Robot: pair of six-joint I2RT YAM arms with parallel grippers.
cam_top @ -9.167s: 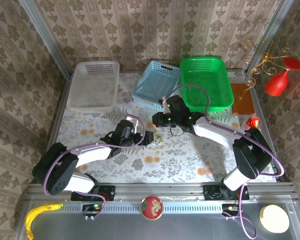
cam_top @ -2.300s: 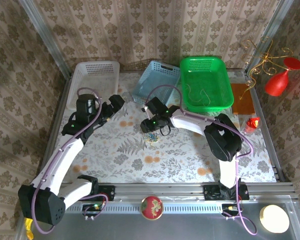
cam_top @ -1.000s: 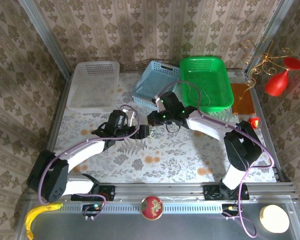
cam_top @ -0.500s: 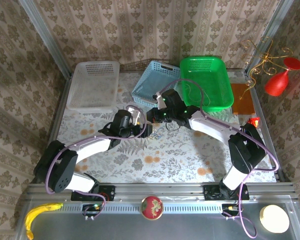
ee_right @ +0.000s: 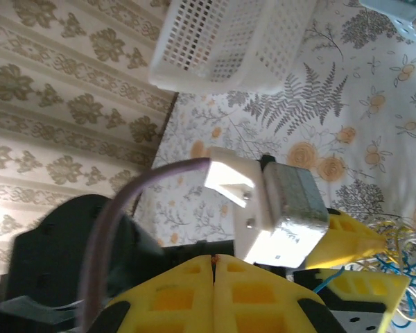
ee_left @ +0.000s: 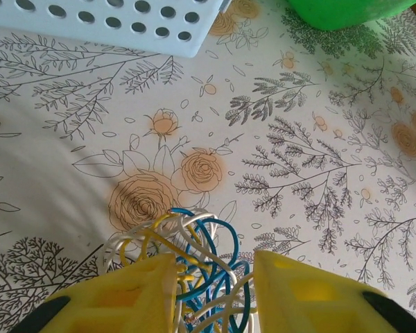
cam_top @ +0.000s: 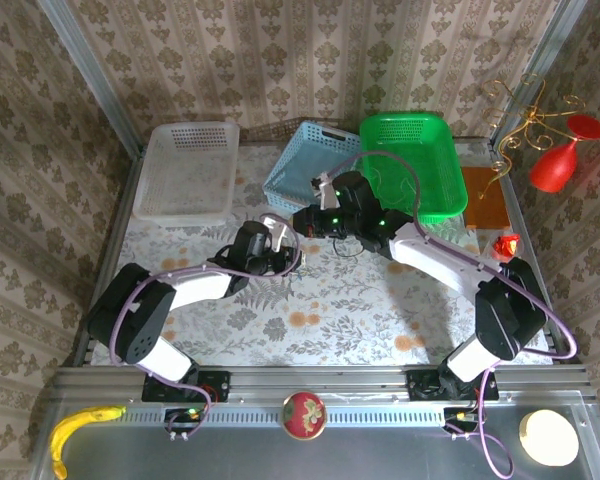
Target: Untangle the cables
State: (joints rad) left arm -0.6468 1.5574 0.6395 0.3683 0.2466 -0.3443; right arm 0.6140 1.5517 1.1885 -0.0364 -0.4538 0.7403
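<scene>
Centre of the flowered worktop [cam_top: 380, 310]: the left gripper [ee_left: 213, 259], which a moment ago stood spread wide over the knot, has drawn its yellow fingers [ee_left: 149, 284] in on either side of the cables [ee_left: 197, 243]. In the left wrist view the bundle of blue, whitish and pale yellow loops sits at the bottom centre of the frame, filling the gap between the fingers, with strands lying against both inner faces. Whether this is already a firm pinch or a squeeze not yet finished cannot be told.

The right gripper [ee_right: 213, 267] remains pressed together and holds a blue cable. From above it hangs just up and to the right of the left one, in front of the blue basket [cam_top: 310, 162]. Its own camera looks down on the left gripper and catches the loops at the lower right edge.

The cables are still one tangle on the worktop, with a blue strand being drawn out by the right gripper. Judged from this, the left arm now looks set to let go of the knot, while the shut right gripper draws a strand out.
</scene>
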